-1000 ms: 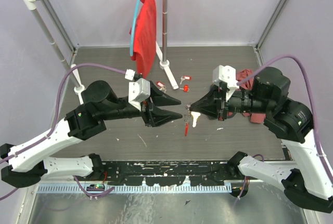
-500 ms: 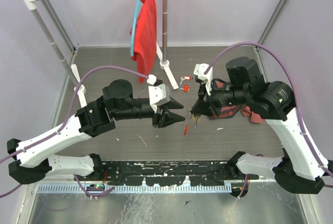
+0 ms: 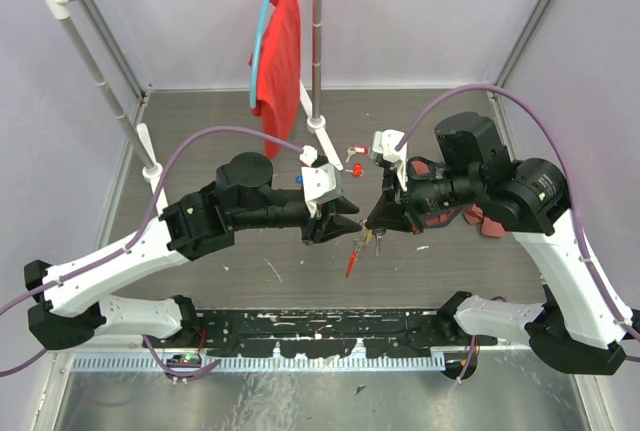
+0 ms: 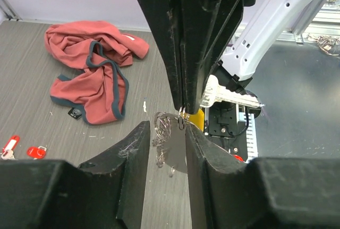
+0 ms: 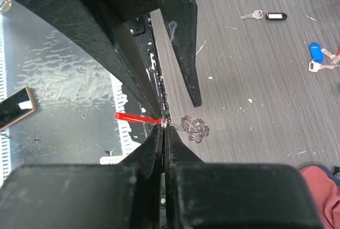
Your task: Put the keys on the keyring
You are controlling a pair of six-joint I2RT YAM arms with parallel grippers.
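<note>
From where I stand, the two arms meet nose to nose above the middle of the counter (image 3: pixel 200 121). The right end effector (image 3: pixel 377 223) is pinched tight on the keyring (image 3: pixel 351 262). Its two fingers are pressed together, the long red plastic piece sticks out to one side of the tips, and the thin silvery chain bunches in loops on the other. The keyring hangs from those tips, with the red piece slanting downward in the overhead view. A key hangs there too.

The left end effector (image 3: pixel 350 219) faces it just beside. Its jaws stand part-way apart, with the chain loops showing in the gap between them and nothing clamped. I cannot tell whether a finger touches the chain.

The loose keys lie flat on the counter, away from the keyring. Two red-tagged keys (image 3: pixel 356 153) lie side by side beyond the arms, near the foot of the clothes rack (image 3: pixel 318 51). A blue-tagged key (image 5: pixel 316 52) lies behind the left arm's wrist, and a black-tagged key (image 5: pixel 265 15) lies apart from it.

A red garment (image 3: pixel 282 51) hangs from the rack, and a crumpled red cloth (image 4: pixel 95 75) lies on the counter under the right arm.
</note>
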